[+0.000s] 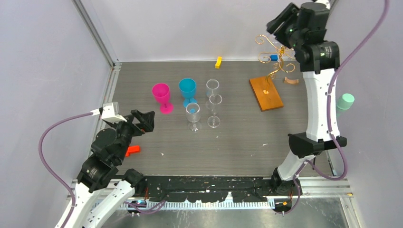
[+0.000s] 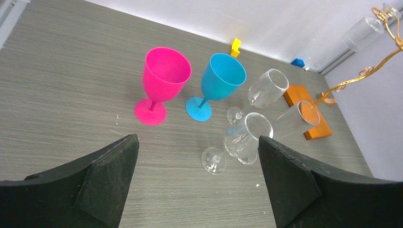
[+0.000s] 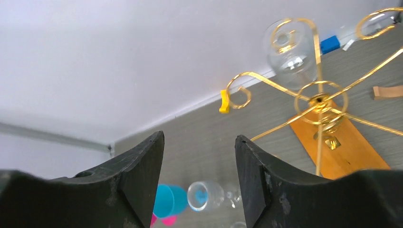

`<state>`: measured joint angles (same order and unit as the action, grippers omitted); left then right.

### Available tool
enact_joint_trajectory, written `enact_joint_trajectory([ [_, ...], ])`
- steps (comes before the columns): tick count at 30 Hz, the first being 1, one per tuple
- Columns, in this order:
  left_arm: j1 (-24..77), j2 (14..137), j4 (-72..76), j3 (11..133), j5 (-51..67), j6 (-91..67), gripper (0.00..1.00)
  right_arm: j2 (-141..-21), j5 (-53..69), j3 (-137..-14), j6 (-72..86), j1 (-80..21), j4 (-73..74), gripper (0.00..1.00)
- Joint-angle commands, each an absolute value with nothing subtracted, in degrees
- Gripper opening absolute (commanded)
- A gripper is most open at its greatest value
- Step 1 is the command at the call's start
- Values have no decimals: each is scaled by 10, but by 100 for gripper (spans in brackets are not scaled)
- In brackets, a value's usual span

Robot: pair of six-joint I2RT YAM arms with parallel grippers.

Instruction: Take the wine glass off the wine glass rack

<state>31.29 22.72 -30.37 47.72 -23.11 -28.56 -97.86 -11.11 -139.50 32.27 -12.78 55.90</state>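
Your right hand [image 3: 199, 178] is up high over the far right part of the surface [image 1: 228, 147], fingers part open with nothing between them. In its wrist view the wine glass rack [image 3: 319, 99] lies at 2 o'clock from the fingers, apart from them. The wine glass [image 3: 292, 54] is clear and hangs in a curled gold arm at 11 o'clock from the rack's central stem. The hand is not touching it. In the overhead view, with 12 o'clock at the far wall, the rack's orange-brown base [image 1: 266, 93] sits at about 1 o'clock on the surface, and the glass itself is hard to pick out there behind the wire and the arm.

Your left hand [image 2: 197, 183] is raised at 8 o'clock over the surface, wide open and empty, facing a group of glasses near the middle. These are a pink goblet [image 1: 161, 95], a blue goblet [image 1: 187, 89] just to its 3 o'clock side, and 3 clear glasses [image 1: 212, 88] [image 1: 193, 114] [image 1: 215, 107] clustered beyond that, all standing upright.

A yellow block [image 1: 218, 62] lies at 12 o'clock by the far wall. A small blue block [image 1: 273, 57] sits behind the rack, and a tan curved piece [image 1: 291, 80] lies just at 3 o'clock from the base. An orange-red block [image 1: 132, 150] lies beside your left arm.
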Motion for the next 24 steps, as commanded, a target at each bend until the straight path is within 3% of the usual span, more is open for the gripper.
enact_joint_trajectory([
  [1,315,240,-276,475,-217,-296,100,-999,-67,-1405,426,-47,507,61],
  [8,315,228,-282,473,-215,-305,100,-1052,48,-1419,480,78,462,60],
  [13,315,230,-278,472,-219,-308,100,-1096,94,-1424,482,98,459,58],
  [16,315,237,-278,475,-215,-309,100,-1110,100,-1412,484,100,438,51],
  [19,315,241,-276,476,-214,-312,100,-1112,118,-1380,491,100,397,38],
  [24,315,239,-274,475,-217,-315,100,-1118,114,-1354,509,100,349,38],
])
